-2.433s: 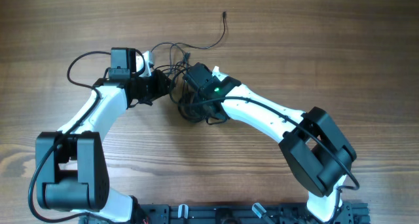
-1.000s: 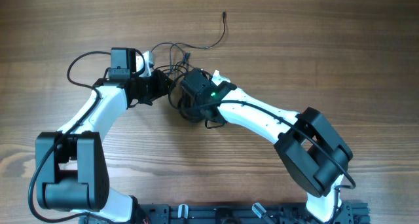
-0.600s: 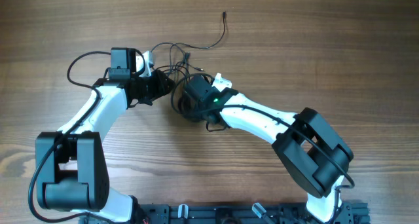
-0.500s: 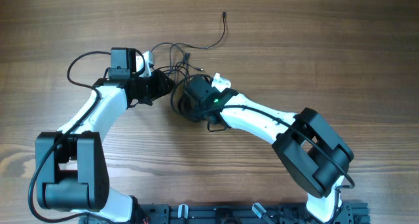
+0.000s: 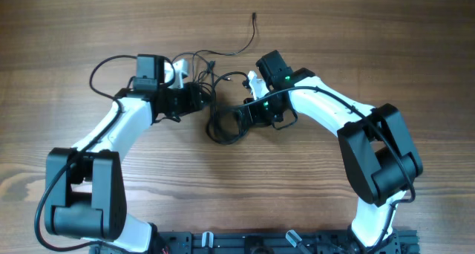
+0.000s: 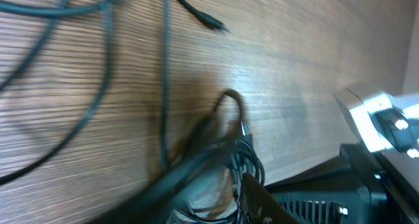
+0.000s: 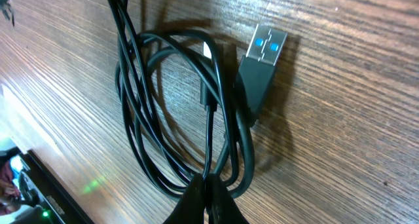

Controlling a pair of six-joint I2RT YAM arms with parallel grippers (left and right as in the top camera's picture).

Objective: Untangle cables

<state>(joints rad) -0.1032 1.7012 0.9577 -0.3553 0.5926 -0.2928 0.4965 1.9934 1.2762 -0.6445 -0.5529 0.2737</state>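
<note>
My right gripper [image 5: 243, 118] is pinched tight on a loop of the thin black tangled cables [image 5: 221, 128], which lie on the brown wooden table [image 5: 386, 31] between my arms. Its wrist view cuts my fingertips off at the bottom edge, near a black plug with a silver-blue tip [image 7: 260, 67]. My left gripper [image 5: 199, 98] sits among the cords, but its view is blurred, so I cannot tell its grip.

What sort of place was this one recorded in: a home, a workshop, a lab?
Most likely a robotics lab bench. A wood-grain table carries a left arm and a right arm rising from a black rail at its near edge, with a tangle of thin black cables between them.
</note>
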